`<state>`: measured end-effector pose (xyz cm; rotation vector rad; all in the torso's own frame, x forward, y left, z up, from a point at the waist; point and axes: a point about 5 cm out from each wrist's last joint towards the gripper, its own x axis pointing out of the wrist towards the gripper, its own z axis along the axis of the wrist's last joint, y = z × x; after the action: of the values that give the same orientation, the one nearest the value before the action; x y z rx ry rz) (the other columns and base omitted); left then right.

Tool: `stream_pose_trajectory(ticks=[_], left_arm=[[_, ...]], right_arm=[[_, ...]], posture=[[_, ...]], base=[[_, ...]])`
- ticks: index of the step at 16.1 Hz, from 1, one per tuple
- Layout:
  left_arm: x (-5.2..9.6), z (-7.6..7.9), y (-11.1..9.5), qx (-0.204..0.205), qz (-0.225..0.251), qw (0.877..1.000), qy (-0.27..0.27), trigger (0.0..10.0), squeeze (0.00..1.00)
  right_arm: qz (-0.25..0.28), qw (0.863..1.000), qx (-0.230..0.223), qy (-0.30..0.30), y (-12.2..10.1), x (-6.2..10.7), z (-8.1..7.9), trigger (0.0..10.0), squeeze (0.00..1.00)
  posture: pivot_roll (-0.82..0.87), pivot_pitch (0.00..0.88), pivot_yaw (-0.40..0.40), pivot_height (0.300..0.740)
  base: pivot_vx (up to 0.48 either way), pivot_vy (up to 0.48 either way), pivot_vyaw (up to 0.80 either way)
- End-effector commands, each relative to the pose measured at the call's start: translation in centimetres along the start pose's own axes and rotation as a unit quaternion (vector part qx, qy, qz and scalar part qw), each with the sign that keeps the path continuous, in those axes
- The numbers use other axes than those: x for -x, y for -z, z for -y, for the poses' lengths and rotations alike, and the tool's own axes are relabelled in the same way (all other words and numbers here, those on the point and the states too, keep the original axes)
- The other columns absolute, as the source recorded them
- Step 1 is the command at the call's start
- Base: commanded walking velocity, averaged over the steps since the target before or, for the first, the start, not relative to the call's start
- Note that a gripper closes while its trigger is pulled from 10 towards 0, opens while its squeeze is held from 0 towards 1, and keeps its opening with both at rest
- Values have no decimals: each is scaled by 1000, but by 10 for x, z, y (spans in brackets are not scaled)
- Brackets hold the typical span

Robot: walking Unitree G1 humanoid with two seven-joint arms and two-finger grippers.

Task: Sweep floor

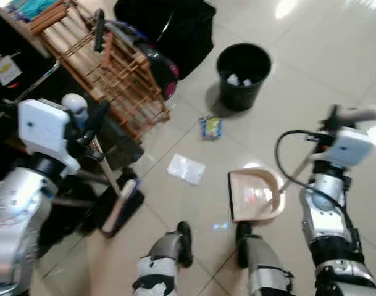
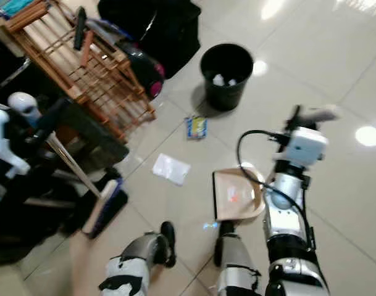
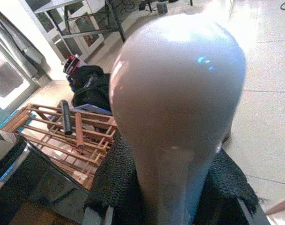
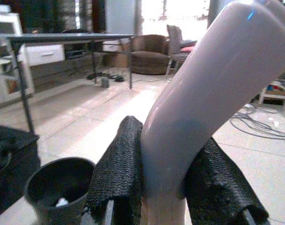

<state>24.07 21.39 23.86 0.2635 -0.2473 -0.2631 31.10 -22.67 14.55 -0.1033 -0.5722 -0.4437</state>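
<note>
My left gripper (image 1: 92,126) is shut on the pale handle (image 3: 175,122) of a broom, just below its rounded top. The broom slants down to its pale brush head (image 1: 121,206), which rests on the tiles by my left foot. My right gripper (image 1: 331,120) is shut on the long handle (image 4: 203,103) of a beige dustpan (image 1: 255,196). The pan sits on the floor in front of my right foot. A white wrapper (image 1: 186,168) lies between brush and pan. A blue-and-yellow packet (image 1: 211,127) lies farther off, near the bin.
A black bin (image 1: 243,75) with crumpled white paper inside stands ahead. A wooden rack (image 1: 107,68) leans at the left, with a black bag (image 1: 169,24) behind it and dark furniture (image 1: 8,37) at the far left. Open tiles (image 1: 323,55) stretch to the right.
</note>
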Motion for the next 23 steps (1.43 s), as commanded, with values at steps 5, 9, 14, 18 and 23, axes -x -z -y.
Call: stream_pose_trajectory(ticks=[5,9,14,18,23], left_arm=[[9,-10,-16,-18,10,1000,-5,10000,0],[10,-8,-18,-16,7,1000,0,10000,0],[9,-3,-16,-7,7,1000,9,10000,0],[4,12,-9,33,18,999,11,10000,0],[-7,35,4,79,28,996,9,10000,0]], right_arm=[[45,999,-10,22,-6,-5,5,10000,0],[30,999,-23,31,1,2,4,10000,1000],[18,999,-28,38,7,12,5,10000,1000],[-30,999,-9,38,17,24,13,10000,0],[-71,997,-30,32,25,33,22,10000,0]], posture=[[309,472,216,740],[325,476,217,740],[302,450,210,740],[221,434,153,740],[143,414,70,740]], base=[[0,0,0],[0,0,0],[0,0,0],[0,0,0],[0,0,0]])
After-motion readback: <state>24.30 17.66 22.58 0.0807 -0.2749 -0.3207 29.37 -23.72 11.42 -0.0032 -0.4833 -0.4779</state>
